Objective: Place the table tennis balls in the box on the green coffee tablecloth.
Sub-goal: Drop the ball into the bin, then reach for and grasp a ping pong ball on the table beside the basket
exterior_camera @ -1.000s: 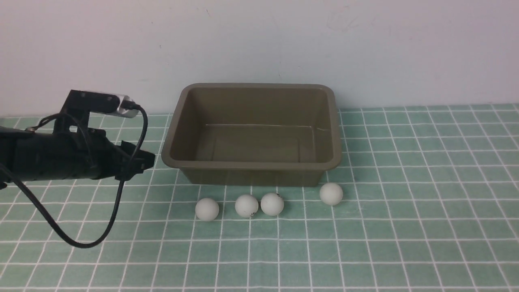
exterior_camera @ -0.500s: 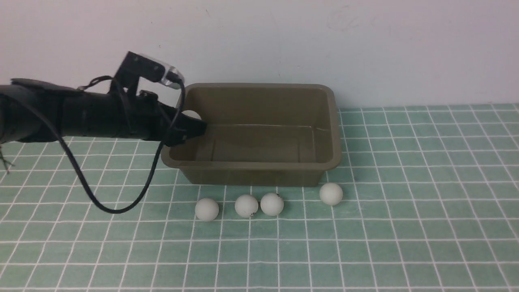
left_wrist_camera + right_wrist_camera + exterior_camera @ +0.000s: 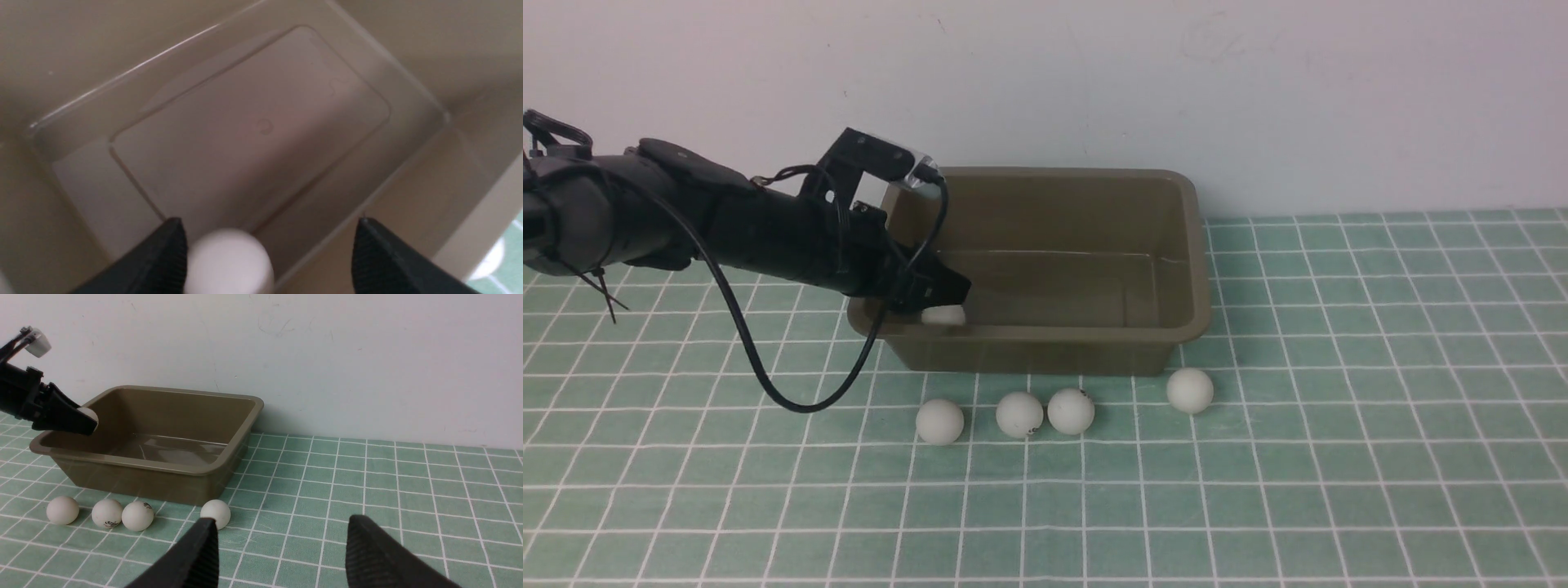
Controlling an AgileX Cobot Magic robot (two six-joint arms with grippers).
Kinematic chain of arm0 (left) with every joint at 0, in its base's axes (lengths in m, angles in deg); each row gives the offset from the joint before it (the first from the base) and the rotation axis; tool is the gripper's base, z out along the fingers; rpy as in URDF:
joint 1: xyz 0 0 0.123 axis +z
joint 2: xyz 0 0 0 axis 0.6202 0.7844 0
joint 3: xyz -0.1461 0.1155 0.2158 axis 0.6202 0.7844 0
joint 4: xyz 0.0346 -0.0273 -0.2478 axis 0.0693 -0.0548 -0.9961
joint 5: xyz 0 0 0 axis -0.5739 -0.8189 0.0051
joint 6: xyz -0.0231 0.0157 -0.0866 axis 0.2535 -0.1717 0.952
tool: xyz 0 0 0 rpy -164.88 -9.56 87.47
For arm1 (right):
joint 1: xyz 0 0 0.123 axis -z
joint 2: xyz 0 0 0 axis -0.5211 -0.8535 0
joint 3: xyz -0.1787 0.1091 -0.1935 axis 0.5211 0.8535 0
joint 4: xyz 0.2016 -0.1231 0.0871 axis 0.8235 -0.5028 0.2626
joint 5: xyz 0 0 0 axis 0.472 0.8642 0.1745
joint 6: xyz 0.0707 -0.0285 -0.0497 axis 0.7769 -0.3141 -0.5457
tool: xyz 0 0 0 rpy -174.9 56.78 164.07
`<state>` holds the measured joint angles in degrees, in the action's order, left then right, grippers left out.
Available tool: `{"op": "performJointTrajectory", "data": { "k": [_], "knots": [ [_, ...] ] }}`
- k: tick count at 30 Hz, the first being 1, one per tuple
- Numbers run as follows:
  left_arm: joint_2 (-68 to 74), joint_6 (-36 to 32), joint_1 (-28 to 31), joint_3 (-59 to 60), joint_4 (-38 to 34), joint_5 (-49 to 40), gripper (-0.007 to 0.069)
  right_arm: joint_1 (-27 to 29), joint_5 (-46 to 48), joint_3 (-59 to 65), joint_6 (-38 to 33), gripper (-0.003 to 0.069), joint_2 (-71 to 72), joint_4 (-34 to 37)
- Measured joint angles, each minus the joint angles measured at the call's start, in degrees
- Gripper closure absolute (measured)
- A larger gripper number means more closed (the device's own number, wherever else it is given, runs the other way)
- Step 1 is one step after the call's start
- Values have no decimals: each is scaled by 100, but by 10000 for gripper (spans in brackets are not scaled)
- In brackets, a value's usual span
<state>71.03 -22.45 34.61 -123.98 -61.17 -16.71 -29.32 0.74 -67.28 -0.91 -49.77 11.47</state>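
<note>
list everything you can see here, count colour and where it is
table tennis balls: 5, white; four in a row on the cloth just in front of the box, the fifth ball inside the box at its near left corner
box: 1, olive-brown; on the cloth, against the wall
tablecloth: 1, mint green with a white grid; covers the table
wall: 1, white; behind the box
cable: 1, black; hangs in a loop from the left arm
left arm: 1, black; reaches over the box's left rim
left gripper: 1, black; open, inside the box, the ball against one finger only
right gripper: 1, black; open, holds nothing, above the cloth right of the balls
</note>
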Motion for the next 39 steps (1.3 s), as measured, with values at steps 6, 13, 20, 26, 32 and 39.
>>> {"op": "performJointTrajectory", "data": {
  "k": [6, 13, 20, 26, 32, 39],
  "knots": [
    [-314, 228, 0, -1, 18, -579, 161, 0, 0, 0, 0, 270, 0, -1],
    [-860, 741, 140, -6, 97, -1605, 228, 0, -5, 0, 0, 270, 0, -25],
    [-1202, 1717, 376, -6, 1143, -2372, 230, 0, -17, 0, 0, 270, 0, -76],
    [-1860, 2599, 393, -6, 2214, -2492, 230, 0, -17, 0, -5, 270, 0, -348],
    [-2678, 3128, 402, 526, 2517, -2624, 230, 0, -17, 6, -5, 270, 0, -508],
    [-3488, 3129, 318, 2016, 2173, -1901, 230, 0, -23, 6, -5, 270, 0, -537]
  ]
}}
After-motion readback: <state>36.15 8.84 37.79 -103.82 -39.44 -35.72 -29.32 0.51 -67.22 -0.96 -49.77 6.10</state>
